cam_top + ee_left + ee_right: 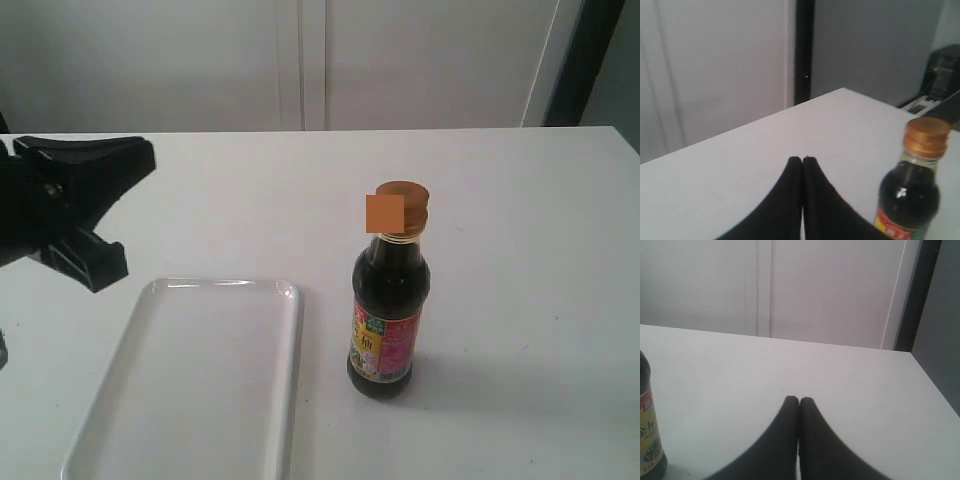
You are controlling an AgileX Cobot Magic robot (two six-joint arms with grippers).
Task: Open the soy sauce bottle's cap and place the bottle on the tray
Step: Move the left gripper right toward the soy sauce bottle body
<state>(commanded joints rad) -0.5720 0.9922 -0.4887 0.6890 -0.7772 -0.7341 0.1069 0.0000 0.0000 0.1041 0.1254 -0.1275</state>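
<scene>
Pressing together tip to tip, black left gripper with nothing between the fingers, low over the table at the left edge of the exterior view. Same for the right gripper: fingers touching along their inner edges, empty, seen only through its own wrist camera. Off to one side of both pairs and well clear of them, untouched, the soy sauce bottle, upright on its base, long axis vertical, neck and cap pointing straight up. Cap golden-brown, seated flat on the neck, closed; an orange square partly covering it in the exterior view. Label pink, yellow and green, facing the exterior camera. Just beside the bottle on its left in that view, not touching, the tray, white and glossy with a low rim, lying flat, its long side running away from the camera. Between the left gripper and the bottle, the tray and bare tabletop. Beneath all of it, a plain matte white surface; behind, pale wall panels with vertical seams and a dark upright strip at the right.
</scene>
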